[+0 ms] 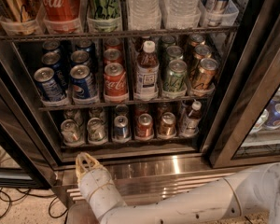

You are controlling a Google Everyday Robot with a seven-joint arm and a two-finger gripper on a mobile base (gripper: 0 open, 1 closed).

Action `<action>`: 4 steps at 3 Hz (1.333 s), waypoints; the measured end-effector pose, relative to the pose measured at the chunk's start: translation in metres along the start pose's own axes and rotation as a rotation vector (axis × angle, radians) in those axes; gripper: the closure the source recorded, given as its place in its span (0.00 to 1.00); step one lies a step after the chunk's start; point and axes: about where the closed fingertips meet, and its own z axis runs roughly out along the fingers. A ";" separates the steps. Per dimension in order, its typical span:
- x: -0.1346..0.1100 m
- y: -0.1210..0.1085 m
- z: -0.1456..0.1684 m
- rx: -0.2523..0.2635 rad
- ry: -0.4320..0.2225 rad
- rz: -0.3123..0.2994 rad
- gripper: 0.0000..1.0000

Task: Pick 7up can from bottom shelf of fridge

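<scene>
while the fridge (224,125) stands open, the gripper (87,161) is seen at 7 o'clock in the view, in front of the ribbed steel base (177,171) and below the bottom shelf (130,146). its fingers are drawn together at the tips and nothing is held. the 7up can (70,130) is found upright at the left end of that shelf, at 11 o'clock from the gripper and apart from it. a similar pale can (96,129) is set just beside it at 3 o'clock.
</scene>
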 end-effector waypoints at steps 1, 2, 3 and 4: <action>0.005 -0.007 0.000 0.047 -0.022 -0.031 0.60; 0.010 -0.017 -0.002 0.097 -0.033 -0.046 0.47; 0.016 -0.036 0.011 0.144 -0.048 -0.063 0.49; 0.018 -0.038 0.016 0.140 -0.048 -0.064 0.50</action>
